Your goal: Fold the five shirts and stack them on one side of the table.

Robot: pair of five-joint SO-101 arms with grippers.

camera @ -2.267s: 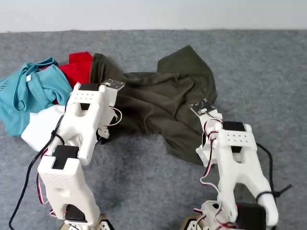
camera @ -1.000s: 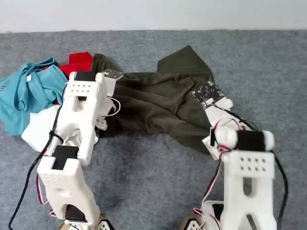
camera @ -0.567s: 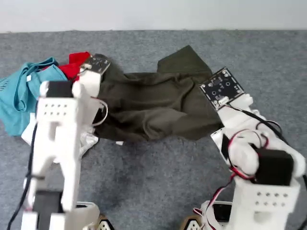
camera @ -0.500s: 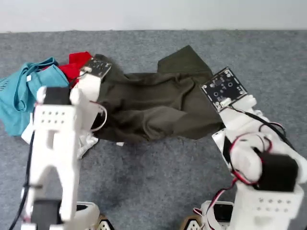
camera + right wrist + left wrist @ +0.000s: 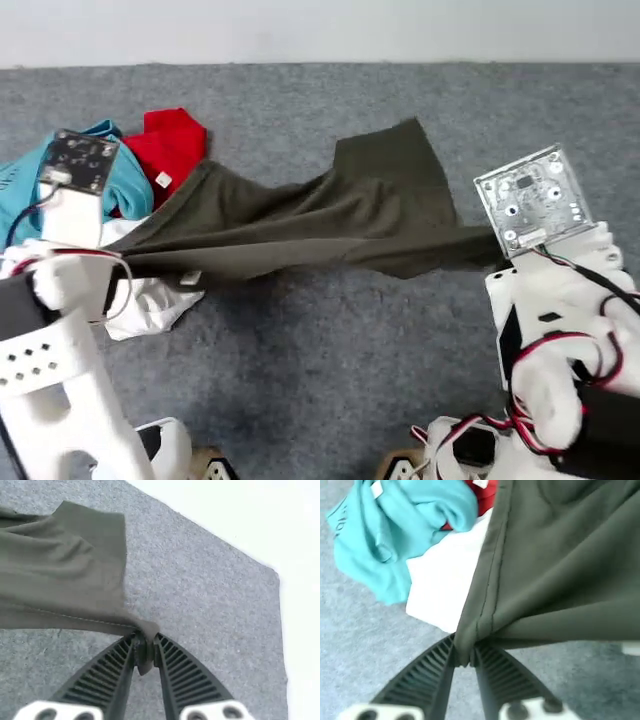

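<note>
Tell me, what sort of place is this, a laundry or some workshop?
Probably a robotics test bench, not a laundry: the left gripper and right gripper hold a dark green shirt stretched between them over a grey felt-covered table, with a teal shirt and red shirt heaped at one end.

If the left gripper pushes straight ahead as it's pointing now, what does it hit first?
The left gripper is shut on the dark olive shirt; beyond that hem, probably the crumpled white shirt lying beneath, though depth is unclear.
</note>
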